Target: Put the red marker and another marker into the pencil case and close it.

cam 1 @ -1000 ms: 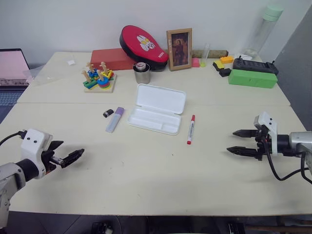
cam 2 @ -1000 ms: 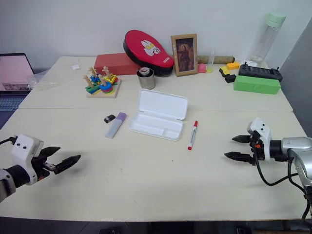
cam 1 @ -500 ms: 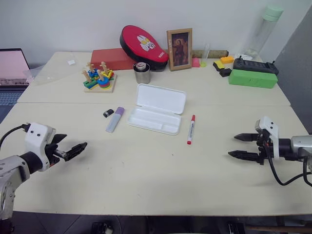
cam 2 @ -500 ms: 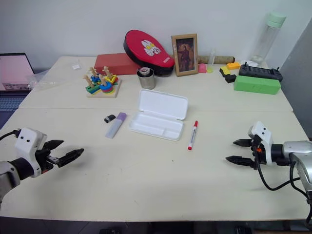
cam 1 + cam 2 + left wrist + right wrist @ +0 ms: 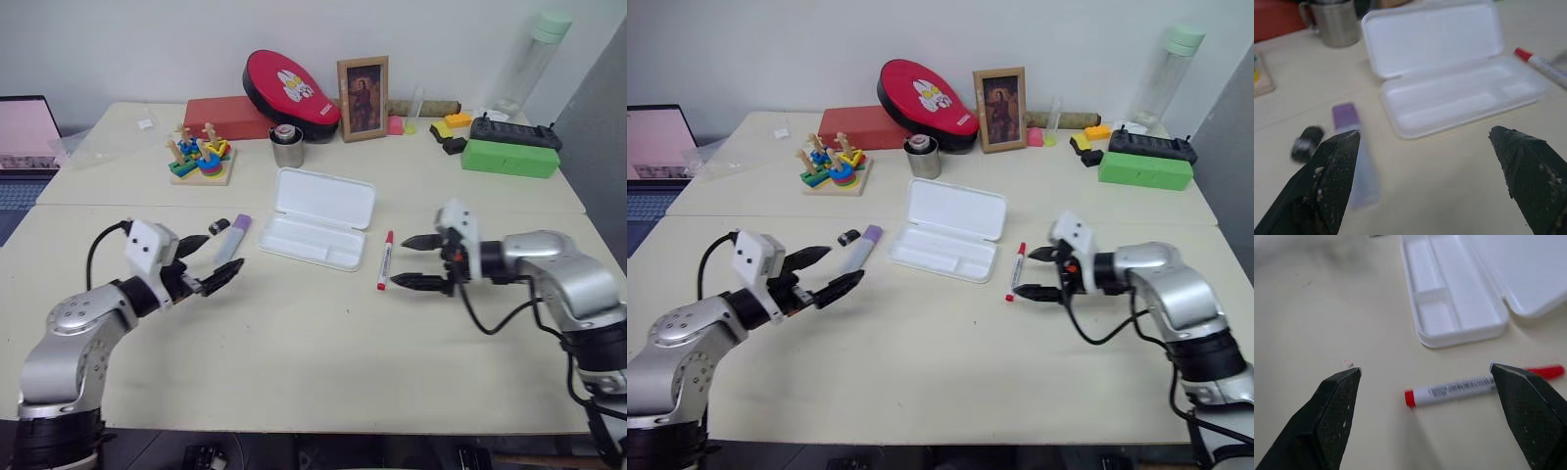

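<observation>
White case open mid-frame, both pens still on the table

You have both grippers, left [image 5: 214, 263] and right [image 5: 416, 261], spread and empty. Red marker [image 5: 383, 259] lies right of the case [image 5: 315, 218]: light, slick, likely to roll, so pinch mid-barrel. Highlighter [image 5: 231, 240] lies left, a small black cap [image 5: 217, 227] beside it.

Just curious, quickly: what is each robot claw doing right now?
Left gripper: open, holding nothing.
Right gripper: open, holding nothing.
</observation>
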`<state>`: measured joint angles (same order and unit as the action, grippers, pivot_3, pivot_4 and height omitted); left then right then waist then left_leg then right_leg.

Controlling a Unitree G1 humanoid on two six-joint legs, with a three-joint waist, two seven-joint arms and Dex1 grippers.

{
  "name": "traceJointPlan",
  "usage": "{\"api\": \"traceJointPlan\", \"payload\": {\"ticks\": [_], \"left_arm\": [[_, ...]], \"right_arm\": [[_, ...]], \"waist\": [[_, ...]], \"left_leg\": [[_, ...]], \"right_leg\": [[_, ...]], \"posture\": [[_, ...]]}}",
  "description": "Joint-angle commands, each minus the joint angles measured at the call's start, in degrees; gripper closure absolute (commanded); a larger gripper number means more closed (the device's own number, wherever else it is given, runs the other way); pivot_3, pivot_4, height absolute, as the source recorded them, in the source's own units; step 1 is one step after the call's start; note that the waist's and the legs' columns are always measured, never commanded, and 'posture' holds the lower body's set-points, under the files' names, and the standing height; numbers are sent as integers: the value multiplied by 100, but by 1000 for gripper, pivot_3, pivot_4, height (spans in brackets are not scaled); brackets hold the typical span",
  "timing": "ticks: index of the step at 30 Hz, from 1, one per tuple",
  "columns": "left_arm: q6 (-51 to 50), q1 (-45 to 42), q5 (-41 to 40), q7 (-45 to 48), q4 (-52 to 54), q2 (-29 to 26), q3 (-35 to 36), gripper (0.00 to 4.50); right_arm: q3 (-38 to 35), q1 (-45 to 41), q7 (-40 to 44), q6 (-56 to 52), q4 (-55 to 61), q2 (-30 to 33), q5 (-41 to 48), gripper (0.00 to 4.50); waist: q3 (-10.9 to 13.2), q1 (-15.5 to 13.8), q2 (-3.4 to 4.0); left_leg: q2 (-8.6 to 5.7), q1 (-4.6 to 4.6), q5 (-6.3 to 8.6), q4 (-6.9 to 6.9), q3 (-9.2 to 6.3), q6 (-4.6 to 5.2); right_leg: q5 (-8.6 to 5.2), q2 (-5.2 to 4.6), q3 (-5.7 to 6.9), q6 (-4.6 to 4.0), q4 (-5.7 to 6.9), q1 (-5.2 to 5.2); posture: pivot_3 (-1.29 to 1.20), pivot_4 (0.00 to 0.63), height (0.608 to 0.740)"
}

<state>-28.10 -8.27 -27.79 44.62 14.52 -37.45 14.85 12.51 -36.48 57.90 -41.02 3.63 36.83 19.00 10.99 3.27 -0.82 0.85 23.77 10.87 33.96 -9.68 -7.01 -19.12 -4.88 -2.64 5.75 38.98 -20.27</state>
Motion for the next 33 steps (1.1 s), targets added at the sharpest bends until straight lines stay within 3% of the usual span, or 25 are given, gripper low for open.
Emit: {"api": "traceJointPlan", "payload": {"ticks": [1,13,25,28,33], "left_arm": [[59,-218,-82,83,323,127,-383,0],[-88,-414,-250,86,597,421,-932,0],[-121,-364,-225,-33,727,380,-931,0],[-119,-276,-248,-97,774,349,-844,0],[-128,-111,-283,-135,897,291,-775,0]], "right_arm": [[154,-365,-327,-28,-106,-346,-203,72],[906,-494,-700,-93,-317,-1339,-630,72],[1458,-1254,-697,512,-1899,-1895,-1499,72],[1508,-1409,-635,634,-2235,-1937,-1642,550],[1461,-1419,-488,827,-2424,-1952,-1745,1954]], "waist": [[0,-2,-1],[0,17,0],[0,42,0],[0,59,0],[0,76,1]], "left_leg": [[0,1,0,-1,-1,-1],[0,-1,0,-1,-4,1],[0,-3,-1,-1,-5,-1],[0,-3,-2,-1,-5,-2],[0,-3,0,-2,-5,1]], "right_leg": [[0,0,1,0,0,-1],[0,0,3,0,7,-3],[0,0,4,0,8,-3],[0,0,4,0,9,-3],[0,0,4,0,8,-3]], "posture": [[0,150,740],[0,150,740],[0,150,740],[0,150,740],[0,150,740]]}}
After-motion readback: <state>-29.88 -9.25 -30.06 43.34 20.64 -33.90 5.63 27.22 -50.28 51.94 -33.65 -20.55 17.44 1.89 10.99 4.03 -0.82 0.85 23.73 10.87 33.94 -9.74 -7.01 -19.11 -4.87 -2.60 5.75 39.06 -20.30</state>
